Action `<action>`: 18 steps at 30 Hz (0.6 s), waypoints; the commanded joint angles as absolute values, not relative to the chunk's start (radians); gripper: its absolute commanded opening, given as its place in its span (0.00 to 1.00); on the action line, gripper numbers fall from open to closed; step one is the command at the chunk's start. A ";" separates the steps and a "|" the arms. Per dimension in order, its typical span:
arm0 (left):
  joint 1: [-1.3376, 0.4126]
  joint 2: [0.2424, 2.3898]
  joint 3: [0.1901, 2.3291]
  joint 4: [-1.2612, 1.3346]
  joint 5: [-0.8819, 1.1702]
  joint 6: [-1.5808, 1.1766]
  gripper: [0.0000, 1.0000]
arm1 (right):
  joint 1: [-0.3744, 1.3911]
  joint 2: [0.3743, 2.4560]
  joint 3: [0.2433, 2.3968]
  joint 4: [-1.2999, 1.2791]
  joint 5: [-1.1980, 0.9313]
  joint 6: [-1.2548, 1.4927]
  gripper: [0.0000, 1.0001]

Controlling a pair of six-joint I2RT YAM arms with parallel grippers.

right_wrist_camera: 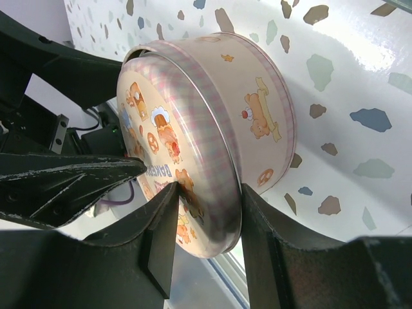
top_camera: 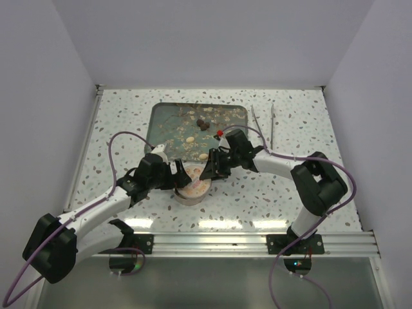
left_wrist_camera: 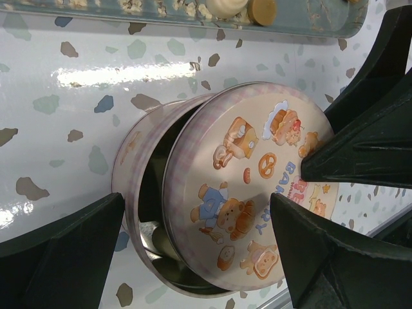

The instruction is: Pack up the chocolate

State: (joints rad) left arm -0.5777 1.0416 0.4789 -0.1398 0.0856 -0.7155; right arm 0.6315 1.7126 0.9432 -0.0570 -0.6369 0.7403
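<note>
Chocolate pieces lie in the teal tray (top_camera: 161, 116): dark ones (top_camera: 203, 123) and cream ones (top_camera: 190, 140). In the left wrist view a cream piece (left_wrist_camera: 225, 6) and a tan piece (left_wrist_camera: 262, 9) show at the tray's edge. The round pink tin (top_camera: 192, 190) stands in front of the tray. Its bear-printed lid (left_wrist_camera: 257, 187) sits tilted and shifted, leaving a dark gap (left_wrist_camera: 151, 193) on one side. My right gripper (right_wrist_camera: 209, 193) is part open around the lid's rim (right_wrist_camera: 222, 161). My left gripper (left_wrist_camera: 199, 257) is open, one finger on either side of the tin.
Two thin metal tongs (top_camera: 256, 119) (top_camera: 273, 119) lie on the speckled table to the right of the tray. White walls enclose the table on three sides. An aluminium rail (top_camera: 257, 241) runs along the near edge.
</note>
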 commanded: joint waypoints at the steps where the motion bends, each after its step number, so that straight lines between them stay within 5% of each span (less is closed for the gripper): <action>1: -0.597 1.045 0.523 -0.032 0.275 -0.753 1.00 | 0.687 1.736 0.989 -0.049 -0.588 0.706 0.42; 18: -0.598 1.051 0.529 0.014 0.295 -0.761 1.00 | 0.733 1.761 1.055 -0.118 -0.560 0.667 0.45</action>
